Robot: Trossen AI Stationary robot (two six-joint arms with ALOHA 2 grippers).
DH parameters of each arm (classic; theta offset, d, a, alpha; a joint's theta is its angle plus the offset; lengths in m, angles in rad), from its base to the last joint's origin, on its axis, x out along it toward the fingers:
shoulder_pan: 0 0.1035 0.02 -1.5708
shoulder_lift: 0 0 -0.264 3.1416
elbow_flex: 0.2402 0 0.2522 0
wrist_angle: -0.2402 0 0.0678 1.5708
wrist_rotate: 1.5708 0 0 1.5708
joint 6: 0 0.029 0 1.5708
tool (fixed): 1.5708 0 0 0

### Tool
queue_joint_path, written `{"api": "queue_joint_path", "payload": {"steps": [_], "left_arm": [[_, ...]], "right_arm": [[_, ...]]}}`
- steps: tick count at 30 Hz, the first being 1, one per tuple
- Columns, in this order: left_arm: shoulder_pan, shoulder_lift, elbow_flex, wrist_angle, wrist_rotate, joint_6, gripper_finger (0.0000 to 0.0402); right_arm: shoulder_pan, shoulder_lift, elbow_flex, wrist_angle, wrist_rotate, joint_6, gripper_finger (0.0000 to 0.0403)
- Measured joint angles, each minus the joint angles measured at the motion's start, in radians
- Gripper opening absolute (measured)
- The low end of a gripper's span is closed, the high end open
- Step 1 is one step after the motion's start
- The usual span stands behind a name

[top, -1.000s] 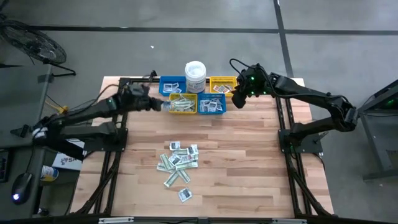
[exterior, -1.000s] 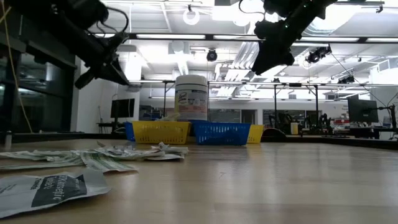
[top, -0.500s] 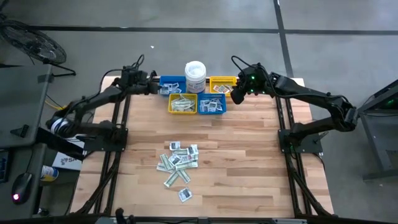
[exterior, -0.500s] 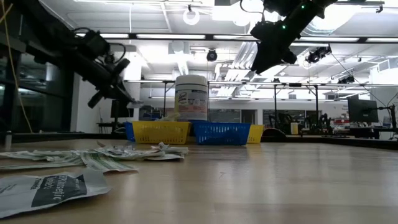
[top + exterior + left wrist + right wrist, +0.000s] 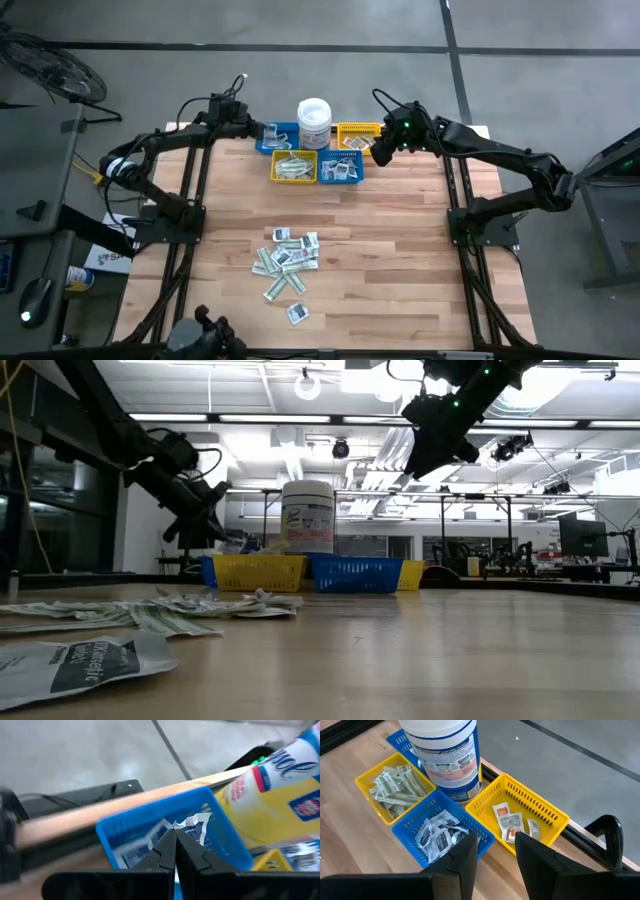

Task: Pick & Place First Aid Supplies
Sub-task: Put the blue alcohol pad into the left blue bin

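Here left fingers (image 5: 172, 852) pinch a white packet (image 5: 194, 827) together.

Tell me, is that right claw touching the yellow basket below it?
Apart. In the low view the right gripper hangs well above the yellow bin, open.

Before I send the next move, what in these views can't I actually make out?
- Left claw, left wrist view: its shut fingers cover the packet at the rear blue bin; held or just touching is unclear.
- Packet print in the pile, high view: too small.
- Bin contents, low view: hidden by the yellow bin walls.
- Tub top, right wrist view: cut off by the edge.
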Motion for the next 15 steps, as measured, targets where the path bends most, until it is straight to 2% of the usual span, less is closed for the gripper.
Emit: {"api": "queue_joint_path", "payload": {"steps": [4,10,15], "left_arm": [[0.000,0.043,0.064,-0.052,-0.011,0.116,0.0000],[-0.039,0.065,0.098,-0.100,-0.027,0.143,0.0000],[-0.116,0.065,0.099,-0.101,-0.140,0.178,0.0000]], "right_arm": [[0.000,0.000,0.000,0.000,0.001,0.000,0.0126],[0.000,0.000,0.000,0.000,0.004,-0.002,0.0126],[0.000,0.000,0.000,-0.001,0.017,-0.021,0.0126]]}}
